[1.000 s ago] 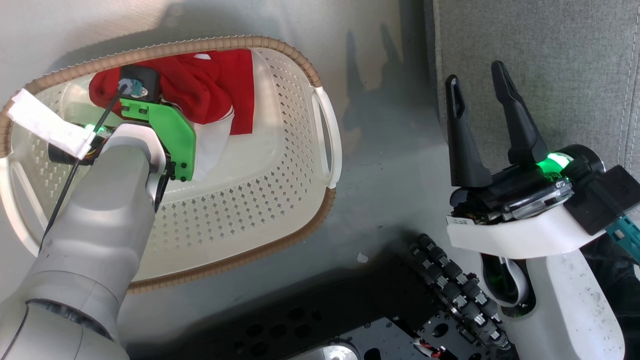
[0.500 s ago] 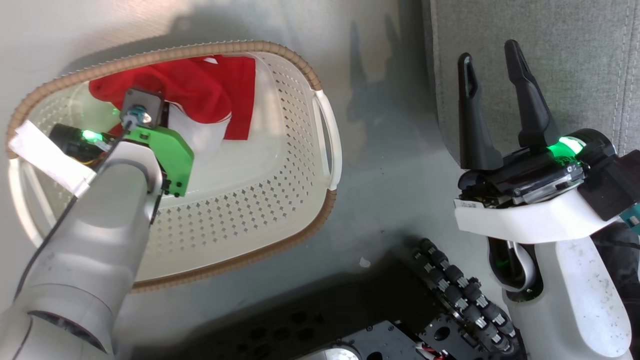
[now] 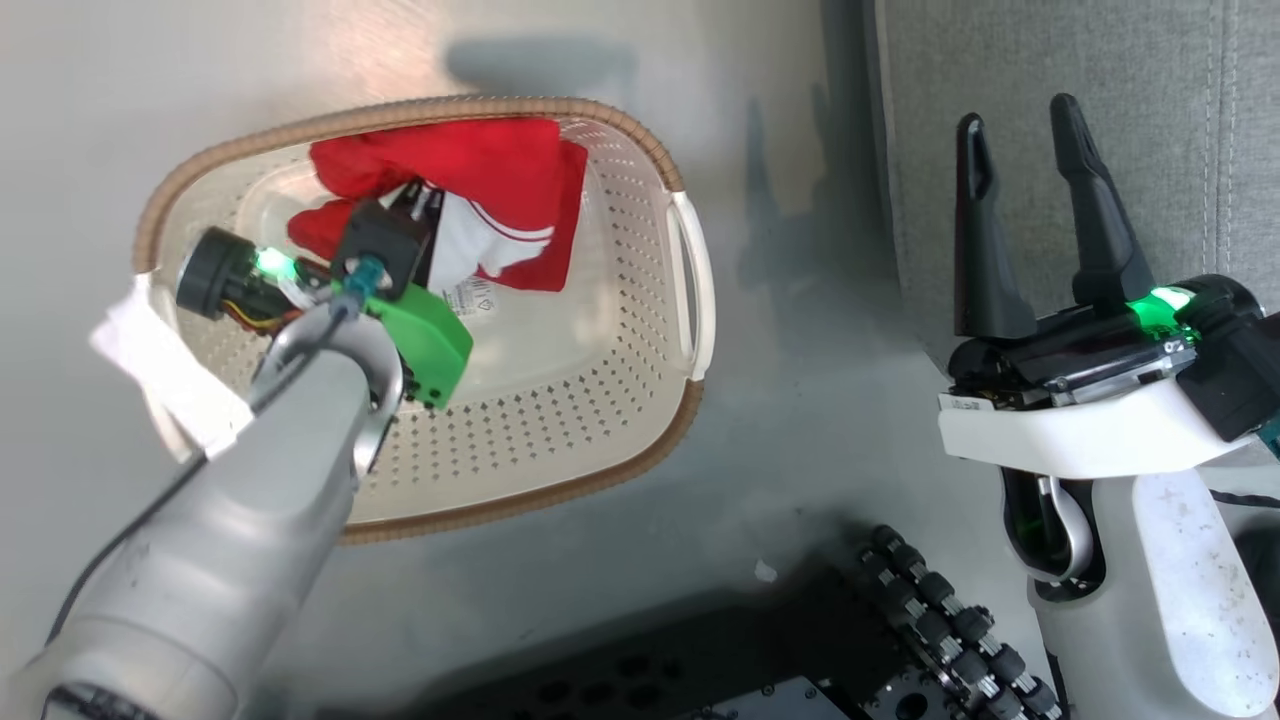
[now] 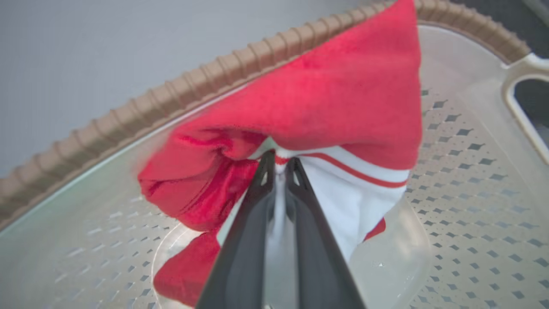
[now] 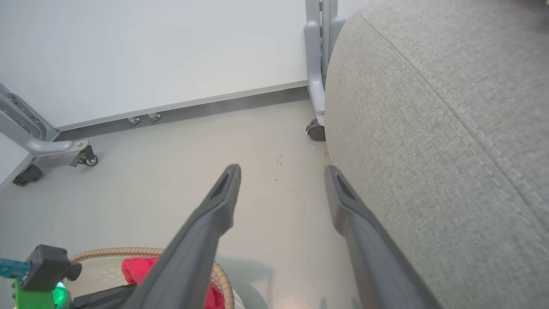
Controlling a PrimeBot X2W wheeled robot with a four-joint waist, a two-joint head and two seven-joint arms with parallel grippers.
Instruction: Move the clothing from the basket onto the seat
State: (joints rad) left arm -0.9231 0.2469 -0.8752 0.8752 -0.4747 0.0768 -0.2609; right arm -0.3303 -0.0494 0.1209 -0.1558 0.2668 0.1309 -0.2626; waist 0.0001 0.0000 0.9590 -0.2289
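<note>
Red clothing (image 3: 480, 180) with a white striped panel hangs bunched over the far part of the cream basket (image 3: 600, 400). My left gripper (image 3: 420, 205) is shut on it; in the left wrist view the two dark fingers pinch the white panel (image 4: 281, 165) and the clothing (image 4: 334, 111) is lifted off the basket (image 4: 463, 180) floor. My right gripper (image 3: 1020, 125) stands open at the right, in front of the grey seat (image 3: 1150, 100), with nothing between its fingers. The right wrist view shows the open right gripper (image 5: 281, 171) beside the seat (image 5: 450, 141), with the basket rim (image 5: 223, 279) and the clothing (image 5: 137, 268) low at the left.
The basket stands on a grey floor (image 3: 800, 400). A label sticker (image 3: 470, 297) is on the clothing's white panel. My dark wheeled base (image 3: 900, 620) is at the bottom. A white wall and grey wheeled frame legs (image 5: 315, 86) stand beyond the seat.
My left gripper has risen with the clothing, pulling it up off the basket floor and bringing its label into view. The head camera has shifted, so the basket sits further right in view.
</note>
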